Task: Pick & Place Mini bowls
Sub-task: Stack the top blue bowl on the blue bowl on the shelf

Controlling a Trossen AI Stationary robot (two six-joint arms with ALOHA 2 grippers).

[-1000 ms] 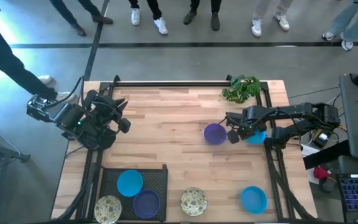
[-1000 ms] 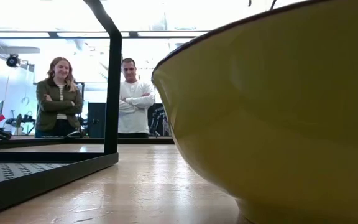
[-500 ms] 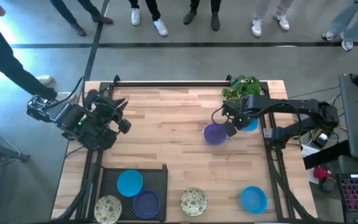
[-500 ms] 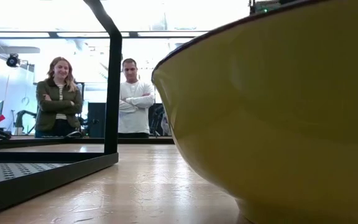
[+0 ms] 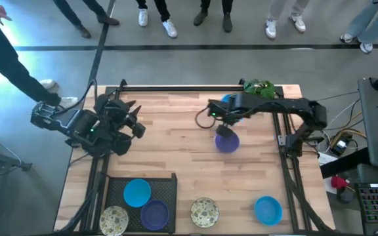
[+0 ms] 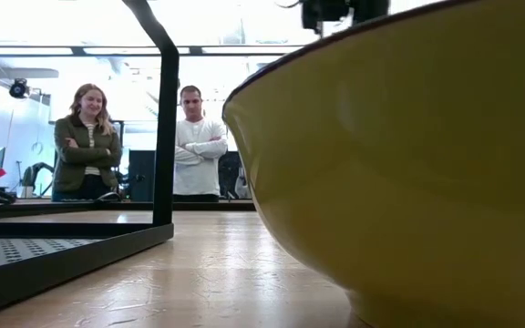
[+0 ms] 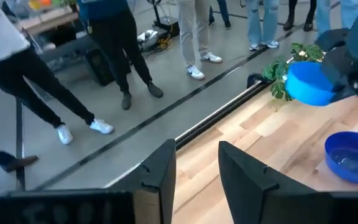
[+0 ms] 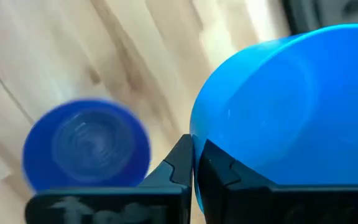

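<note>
- Now your right gripper [image 8: 194,163] is clamped on the rim of a blue bowl [image 8: 291,106], held in the air above the table [image 5: 176,124] near the plant [image 5: 258,87].
- Below it, a purple bowl [image 5: 227,141] sits on the wood.
- Your left gripper [image 7: 197,162] waits at the table's left edge, fingers apart, empty.
- Three bowls rest on the black tray [image 5: 166,187].

A light wooden plank surface [image 5: 176,131] edged by a dark metal frame. A purple mini bowl [image 5: 227,142] sits near its middle. A green leafy plant [image 5: 258,87] sits at the far right corner. Along the near edge lie a black perforated tray [image 5: 167,190], a speckled cream mini bowl [image 5: 204,212] and a blue mini bowl [image 5: 268,210].
</note>
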